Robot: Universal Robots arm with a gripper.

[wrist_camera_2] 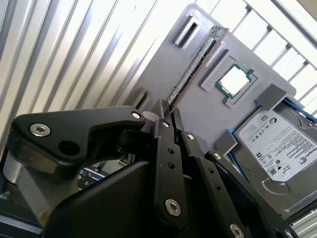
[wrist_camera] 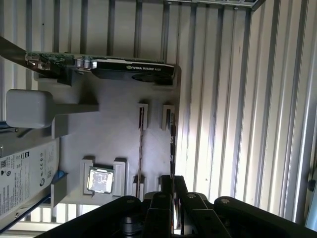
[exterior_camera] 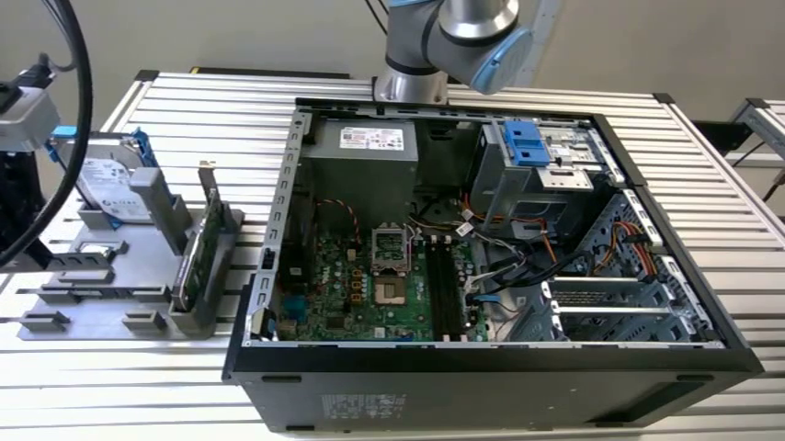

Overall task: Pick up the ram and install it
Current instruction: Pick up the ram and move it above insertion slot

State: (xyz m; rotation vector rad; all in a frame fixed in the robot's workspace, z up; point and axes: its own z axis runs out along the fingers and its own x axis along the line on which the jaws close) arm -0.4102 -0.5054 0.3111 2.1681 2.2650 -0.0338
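Hand [wrist_camera_2: 168, 110] [wrist_camera: 174, 179] fingers are drawn close together, pinching the near end of the ram [wrist_camera_2: 195, 67] [wrist_camera: 172, 144]. In both wrist views the two black fingertips [wrist_camera_2: 161, 105] sit on either side of the thin board with hardly any gap between them. The ram has been lifted out of the grey holder plate [wrist_camera_2: 198, 119] [wrist_camera: 114, 144] and is held above it. Its far end is in the air, clear of the small raised brackets, and it runs above the side of the plate that borders the bare slats of the table [wrist_camera_2: 74, 49] [wrist_camera: 223, 99].

On the same plate a square processor chip [wrist_camera_2: 235, 82] [wrist_camera: 100, 179] lies flat in a shallow frame near the ram's empty slot. A silver hard drive [wrist_camera_2: 277, 148] [wrist_camera: 25, 173] with blue rails lies beyond the chip. In the first wrist view a green card [wrist_camera: 114, 64] stands on edge across the plate's far end, well apart from the hand.

In the exterior view the holder plate [exterior_camera: 73, 253] lies on the table [exterior_camera: 123, 395] at the exterior view's left, carrying the hard drive [exterior_camera: 110, 188] and the upright green card [exterior_camera: 202, 248]. Just beside it, toward the exterior view's right, the open computer case [exterior_camera: 491, 367] lies on its side. Inside are the motherboard [exterior_camera: 356, 285] and its long black slots [exterior_camera: 444, 285]. The arm [exterior_camera: 454, 46] rises behind the case, at the top of that view.
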